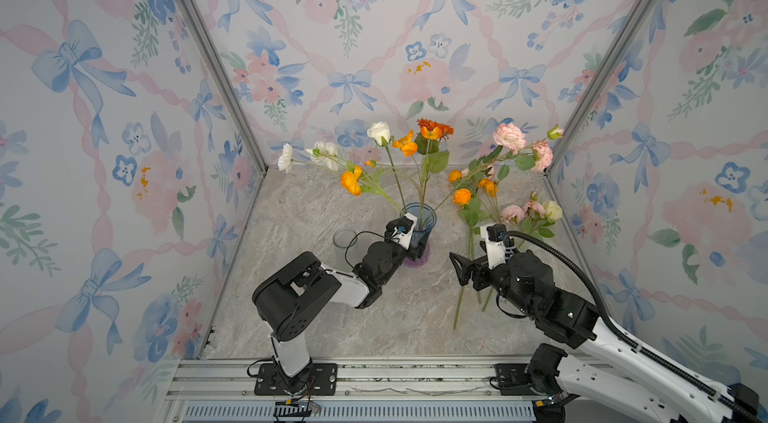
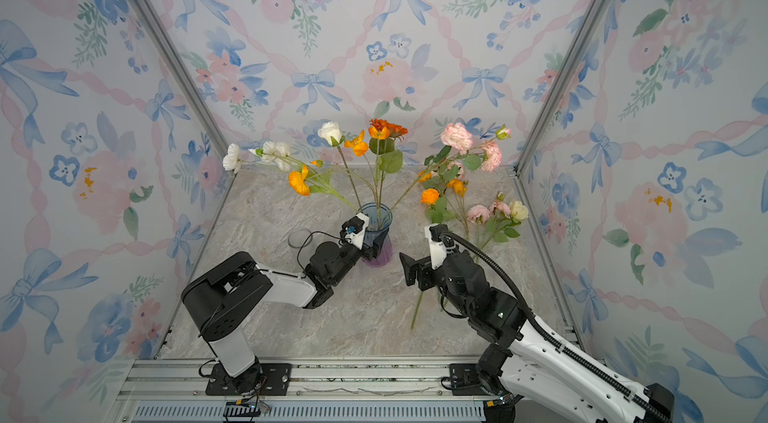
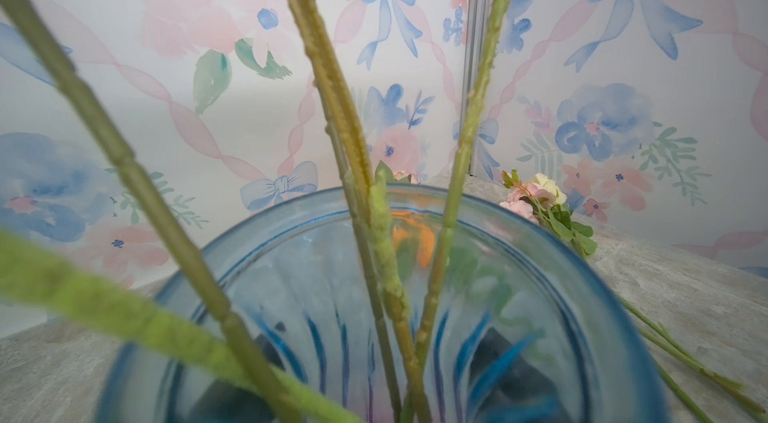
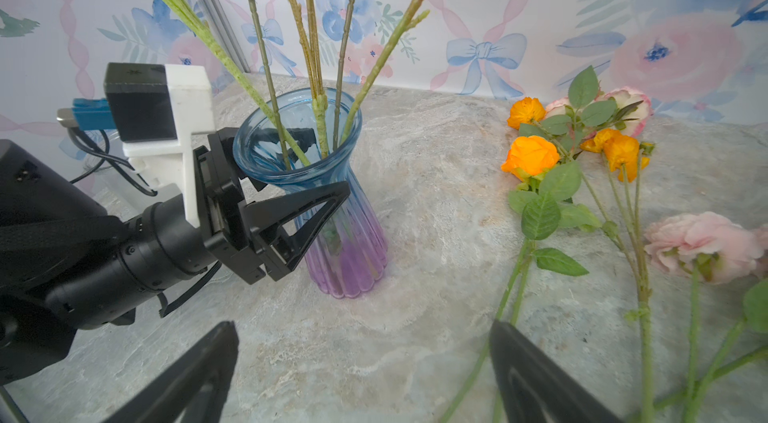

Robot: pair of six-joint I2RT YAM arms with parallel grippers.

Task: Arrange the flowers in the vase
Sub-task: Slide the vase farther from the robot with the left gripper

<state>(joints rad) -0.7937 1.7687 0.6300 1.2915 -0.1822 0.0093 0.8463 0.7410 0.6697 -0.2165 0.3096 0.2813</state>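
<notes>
blue glass fading to purple, the vase point(image 4: 357, 242) stands upright near the middle of the marble table point(image 4: 436, 192). several flowers point(image 1: 430, 132) stand in it, stems fanning out. the left gripper point(image 4: 328, 161) straddles its neck, one finger in front of the glass, one behind; whether they press on it i cannot tell. loose flowers point(image 4: 532, 155), orange and pink, lie flat on the table on the right arm's side. the right gripper point(image 4: 363, 325) hovers between them and the vase, jaws wide apart, empty.

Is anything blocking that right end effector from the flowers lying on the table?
Nothing visible does. The right end effector is open above the table, and stems of the flowers lie right beside one of its fingers.
</notes>
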